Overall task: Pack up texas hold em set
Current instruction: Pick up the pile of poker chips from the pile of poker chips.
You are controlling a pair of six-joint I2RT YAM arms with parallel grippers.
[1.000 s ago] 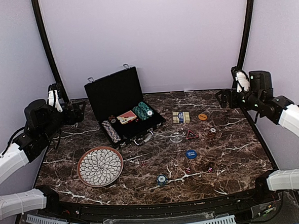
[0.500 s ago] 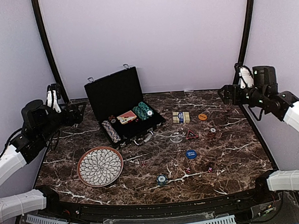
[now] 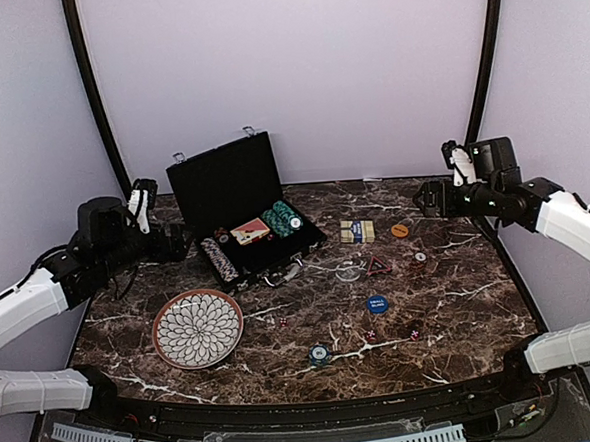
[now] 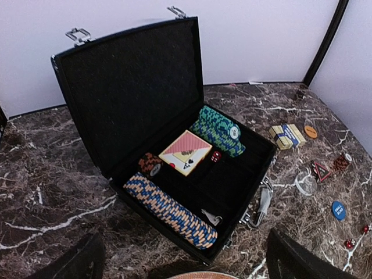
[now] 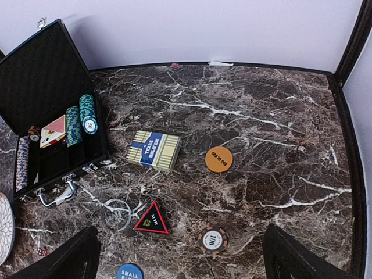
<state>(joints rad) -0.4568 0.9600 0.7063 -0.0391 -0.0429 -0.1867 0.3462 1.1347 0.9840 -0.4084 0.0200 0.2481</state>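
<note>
Left gripper (image 3: 176, 238) and right gripper (image 3: 429, 199) gape empty, so right should square up over the mid-frame card deck (image 3: 357, 231) before closing.

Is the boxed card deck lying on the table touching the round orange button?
Apart. The right wrist view shows a strip of bare table between the boxed deck and the orange button.

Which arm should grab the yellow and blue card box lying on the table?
Right, probably. The right pincer, open, hangs nearer the card box; the left pincer is across the open case from it.
</note>
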